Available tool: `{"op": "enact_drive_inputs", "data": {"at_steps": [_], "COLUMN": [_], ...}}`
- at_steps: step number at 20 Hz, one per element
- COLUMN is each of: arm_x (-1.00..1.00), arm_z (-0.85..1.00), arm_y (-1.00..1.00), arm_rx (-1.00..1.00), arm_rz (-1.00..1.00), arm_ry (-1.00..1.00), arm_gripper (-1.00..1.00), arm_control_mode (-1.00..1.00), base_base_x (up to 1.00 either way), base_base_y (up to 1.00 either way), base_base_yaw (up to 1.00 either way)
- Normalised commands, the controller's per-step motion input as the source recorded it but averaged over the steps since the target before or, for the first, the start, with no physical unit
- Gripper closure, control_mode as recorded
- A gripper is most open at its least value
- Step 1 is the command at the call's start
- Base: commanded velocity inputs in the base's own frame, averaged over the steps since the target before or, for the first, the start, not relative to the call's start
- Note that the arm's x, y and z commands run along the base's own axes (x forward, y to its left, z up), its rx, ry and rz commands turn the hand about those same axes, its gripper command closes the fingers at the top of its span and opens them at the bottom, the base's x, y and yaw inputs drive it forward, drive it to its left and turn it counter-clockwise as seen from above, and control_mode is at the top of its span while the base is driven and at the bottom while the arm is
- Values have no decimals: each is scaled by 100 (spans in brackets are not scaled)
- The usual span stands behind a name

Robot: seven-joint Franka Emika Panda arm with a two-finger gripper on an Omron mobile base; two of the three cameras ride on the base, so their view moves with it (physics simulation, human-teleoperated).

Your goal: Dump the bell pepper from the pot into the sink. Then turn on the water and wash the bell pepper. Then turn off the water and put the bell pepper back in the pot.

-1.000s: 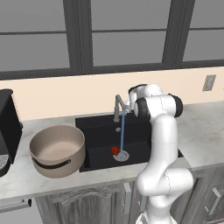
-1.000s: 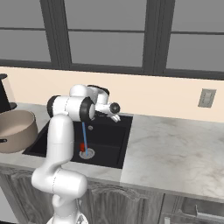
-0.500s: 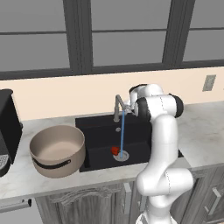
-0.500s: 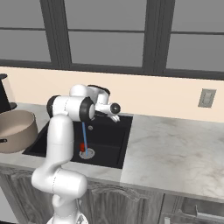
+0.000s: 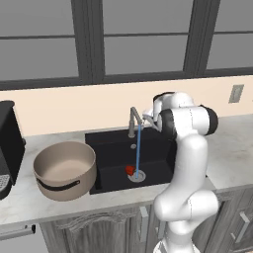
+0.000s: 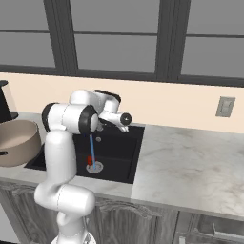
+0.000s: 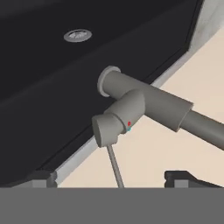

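A thin blue stream of water [image 5: 139,148] is seen falling from the spout of the grey faucet [image 5: 132,120] down to the round silver drain [image 5: 138,175] of the black sink [image 5: 111,153]. The red bell pepper [image 5: 130,170] is found on the sink floor, just left of the drain and touching the foot of the stream. The beige pot [image 5: 64,169] is set upright on the marble counter [image 5: 232,153] to the left of the sink, its pale interior bare, with a black appliance [image 5: 9,148] further left. The gripper [image 7: 109,177] is held at the far edge of the sink, just beside the faucet. In the hand view its two dark fingertips [image 7: 180,176] are spread wide apart, the thin faucet lever [image 7: 114,165] is seen running down between them without touching either, and nothing is held. The faucet body with its small red and blue marks lies just beyond the fingertips.
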Motion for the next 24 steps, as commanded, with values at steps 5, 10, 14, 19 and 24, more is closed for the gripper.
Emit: {"op": "enact_drive_inputs", "data": {"at_steps": [5, 10, 14, 19, 24], "arm_x": [-27, -6, 4, 8, 4], "arm_z": [60, 11, 0, 7, 45], "arm_y": [-18, -29, -33, -22, -7], "arm_rx": [8, 1, 0, 0, 3], "arm_rz": [-3, -6, -5, -1, 0], "arm_ry": [8, 25, 35, 25, 9], "arm_gripper": [-100, -100, -100, -100, -100], "arm_control_mode": [-100, -100, -100, -100, -100], "base_base_x": [0, 0, 0, 0, 0], "base_base_y": [0, 0, 0, 0, 0], "base_base_yaw": [0, 0, 0, 0, 0]}}
